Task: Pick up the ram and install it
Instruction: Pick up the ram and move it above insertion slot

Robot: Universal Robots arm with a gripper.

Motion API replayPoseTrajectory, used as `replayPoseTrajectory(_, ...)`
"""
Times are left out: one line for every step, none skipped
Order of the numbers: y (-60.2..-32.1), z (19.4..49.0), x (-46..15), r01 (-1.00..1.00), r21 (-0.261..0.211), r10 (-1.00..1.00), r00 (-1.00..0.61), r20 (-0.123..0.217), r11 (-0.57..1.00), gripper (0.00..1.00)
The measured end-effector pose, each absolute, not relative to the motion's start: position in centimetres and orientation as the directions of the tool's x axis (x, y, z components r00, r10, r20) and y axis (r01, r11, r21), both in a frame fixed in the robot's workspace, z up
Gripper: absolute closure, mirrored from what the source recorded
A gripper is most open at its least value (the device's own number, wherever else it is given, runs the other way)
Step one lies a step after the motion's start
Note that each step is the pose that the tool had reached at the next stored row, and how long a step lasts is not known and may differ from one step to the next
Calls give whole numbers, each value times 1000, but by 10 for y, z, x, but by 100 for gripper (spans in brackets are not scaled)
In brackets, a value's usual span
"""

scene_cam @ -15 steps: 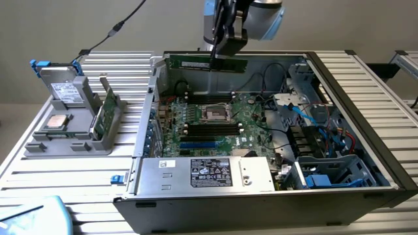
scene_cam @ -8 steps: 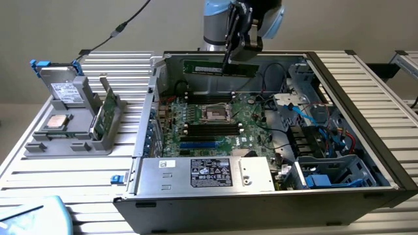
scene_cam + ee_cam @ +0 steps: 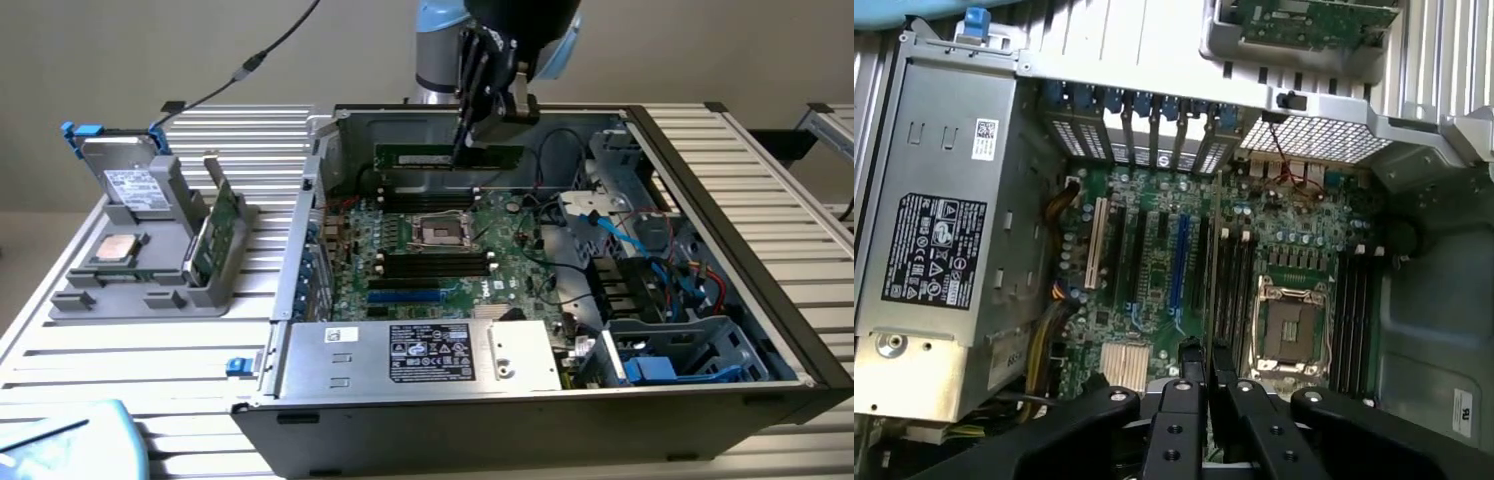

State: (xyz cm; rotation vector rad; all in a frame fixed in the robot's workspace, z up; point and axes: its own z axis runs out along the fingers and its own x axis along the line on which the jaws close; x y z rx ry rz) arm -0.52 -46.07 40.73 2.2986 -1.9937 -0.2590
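The ram (image 3: 424,157), a long narrow green stick, hangs level inside the open computer case, above the motherboard's (image 3: 507,262) far memory slots (image 3: 430,198). My gripper (image 3: 462,152) comes straight down from above and is shut on the stick's upper edge, right of its middle. In the wrist view the black fingers (image 3: 1192,362) are pressed together over the board, left of the processor socket (image 3: 1286,330) and between the blue slot and the left bank of memory slots (image 3: 1234,290). The stick does not touch a slot.
The case walls (image 3: 747,260) surround the board. A power supply (image 3: 416,355) lies along the near side, and cables and a drive cage (image 3: 667,350) fill the exterior view's right. A grey fixture (image 3: 134,290) outside holds a metal drive (image 3: 134,185), a square chip (image 3: 118,248) and another green board (image 3: 220,232).
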Motion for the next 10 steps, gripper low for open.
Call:
replayPoseTrajectory(-460, 405, -4, -973, 177, -988, 141, -70, -151, 86)
replayPoseTrajectory(-459, 404, -2, -972, 177, -987, 142, -70, -152, 86)
replayPoseTrajectory(-458, 402, 2, -972, 176, -987, 142, -70, -152, 86)
replayPoseTrajectory(-457, 400, 7, -972, 177, -987, 142, -70, -152, 86)
replayPoseTrajectory(-456, 398, 10, -972, 177, -987, 142, -70, -152, 86)
replayPoseTrajectory(-455, 396, 12, -972, 177, -987, 142, -70, -152, 86)
replayPoseTrajectory(-453, 394, 13, -972, 177, -987, 142, -70, -152, 86)
replayPoseTrajectory(-451, 393, 13, -972, 177, -987, 142, -70, -152, 86)
replayPoseTrajectory(-449, 391, 13, -972, 177, -987, 142, -70, -152, 86)
replayPoseTrajectory(-447, 389, 13, -972, 177, -987, 142, -70, -152, 86)
